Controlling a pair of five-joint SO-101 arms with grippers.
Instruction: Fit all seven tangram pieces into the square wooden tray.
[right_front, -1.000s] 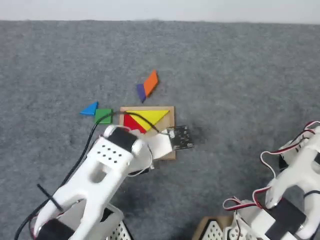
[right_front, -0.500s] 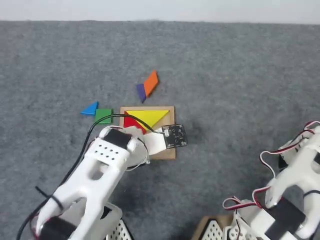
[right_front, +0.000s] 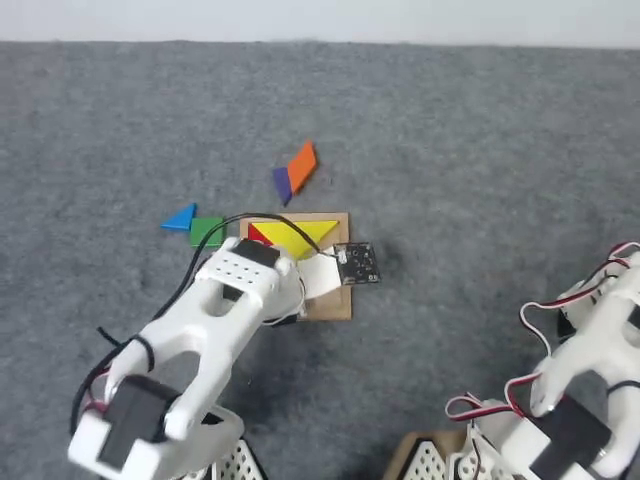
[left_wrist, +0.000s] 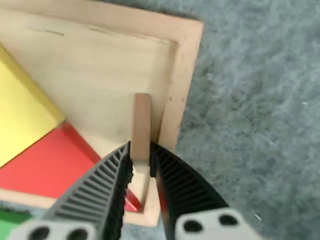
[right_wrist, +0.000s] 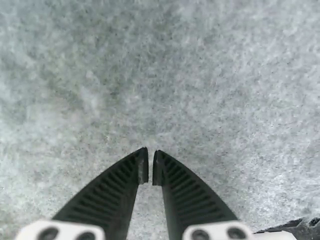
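Currently, yellow triangle (left_wrist: 20, 115) and red triangle (left_wrist: 55, 160) are seen flat in tray (left_wrist: 182, 90), edges touching. Tan piece (left_wrist: 142, 117) is gripped on edge by left gripper (left_wrist: 140, 149), just beside tray wall near corner. Orange piece (right_front: 302, 163), purple piece (right_front: 282, 183), blue piece (right_front: 180, 218) and green piece (right_front: 207, 232) are seen on mat (right_front: 480, 150), outside tray. Right gripper (right_wrist: 148, 167) is seen closed, empty, over mat.

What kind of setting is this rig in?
Probably a lab-style tabletop test bench: a grey felt-like mat covers the table, the white left arm and right arm stand at its near edge, and a wooden tray sits mid-mat with coloured tangram pieces in and beside it. Plain pale wall behind.
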